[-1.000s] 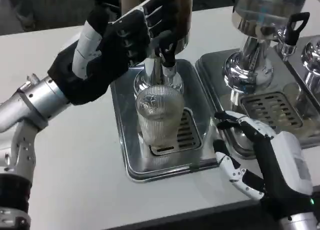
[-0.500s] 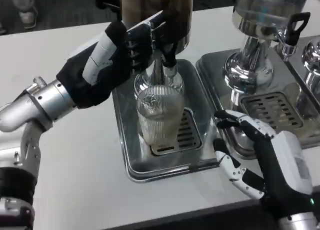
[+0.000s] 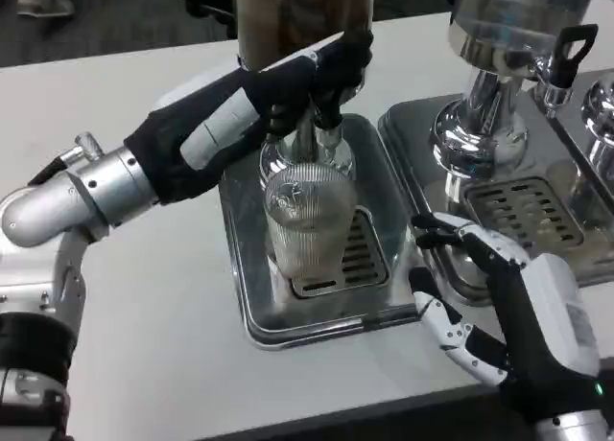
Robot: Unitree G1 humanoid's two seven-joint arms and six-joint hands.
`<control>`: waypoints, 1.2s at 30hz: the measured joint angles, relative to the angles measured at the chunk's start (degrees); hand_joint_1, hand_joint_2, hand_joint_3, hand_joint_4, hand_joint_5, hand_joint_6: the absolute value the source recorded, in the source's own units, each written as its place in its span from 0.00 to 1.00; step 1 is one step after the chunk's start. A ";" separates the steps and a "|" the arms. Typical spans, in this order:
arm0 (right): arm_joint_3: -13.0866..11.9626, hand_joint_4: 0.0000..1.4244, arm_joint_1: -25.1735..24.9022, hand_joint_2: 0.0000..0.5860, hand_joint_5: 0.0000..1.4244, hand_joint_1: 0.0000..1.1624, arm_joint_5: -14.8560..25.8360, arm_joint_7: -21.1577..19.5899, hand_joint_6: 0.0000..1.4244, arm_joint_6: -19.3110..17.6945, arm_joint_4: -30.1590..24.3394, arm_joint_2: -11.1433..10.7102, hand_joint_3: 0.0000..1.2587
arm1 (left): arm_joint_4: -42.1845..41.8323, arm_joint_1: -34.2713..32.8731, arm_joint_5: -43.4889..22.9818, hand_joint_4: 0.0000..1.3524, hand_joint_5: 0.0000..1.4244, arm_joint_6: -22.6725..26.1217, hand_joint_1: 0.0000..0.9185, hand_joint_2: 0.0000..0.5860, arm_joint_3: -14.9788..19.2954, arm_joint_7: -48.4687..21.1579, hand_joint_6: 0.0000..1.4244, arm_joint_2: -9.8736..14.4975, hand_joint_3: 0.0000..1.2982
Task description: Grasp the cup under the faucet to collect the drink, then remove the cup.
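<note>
Centre of frame, on tray: cup (image 3: 307, 225), clear ribbed glass, upright on the slotted grate of the steel drip tray (image 3: 251, 307); directly below the faucet (image 3: 326, 115); no hand touches it.
Contents: cannot tell whether any liquid is in the cup.
Upper centre: dispenser (image 3: 302, 14), tall cylinder with dark brownish contents, standing on a chrome base at the back of the same tray; top cut off by the frame edge.
Left hand (image 3: 288, 91): reaches in from the left edge, silver forearm running up and right; dark palm side and white back visible; fingers held out nearly straight across the faucet region at the dispenser foot. They do not clamp the lever; whether they rest against it: cannot tell, contact hidden by the fingers themselves.
Right hand (image 3: 499, 307): lower right of frame, over the table edge beside the tray's right rim; fingers spread apart, grasping nothing; fingertips near the tray corner but apart from the cup.
Upper right: second dispenser (image 3: 499, 38), chrome pedestal, black tap handle, on its own drip tray (image 3: 413, 125) with a slotted grate.
Far right edge: part of a further chrome unit, cropped.
Surface: white table (image 3: 144, 297), beneath both trays.
</note>
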 measured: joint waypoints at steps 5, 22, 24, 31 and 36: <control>0.00 0.29 0.00 0.72 0.22 0.35 0.00 0.00 0.15 -0.01 0.00 0.00 0.27 | -0.31 0.00 1.78 0.00 0.01 -2.27 0.00 0.06 -0.63 0.99 0.00 0.37 0.04; -0.59 0.29 -0.04 0.72 0.22 0.35 0.66 -0.03 0.15 -0.09 0.11 0.03 0.27 | -0.62 0.01 6.16 0.00 0.02 -9.46 0.00 0.05 -4.50 5.16 0.00 2.55 0.04; -0.67 0.28 -0.05 0.72 0.22 0.35 0.97 -0.03 0.15 -0.13 0.11 0.05 0.26 | -0.63 0.01 7.13 0.00 0.02 -10.63 0.00 0.05 -4.86 5.85 0.00 2.90 0.04; -1.16 0.27 -0.32 0.72 0.22 0.35 3.03 0.53 0.15 -0.17 -0.54 0.28 0.25 | -0.62 0.04 8.19 0.00 0.02 -12.82 0.00 0.05 -6.36 7.50 0.00 3.74 0.04; -1.39 0.24 -0.84 0.69 0.21 0.35 4.89 1.84 0.16 -0.22 -0.98 0.30 0.23 | -0.62 0.10 8.77 0.00 0.02 -13.96 0.00 0.05 -7.10 8.47 0.00 4.23 0.04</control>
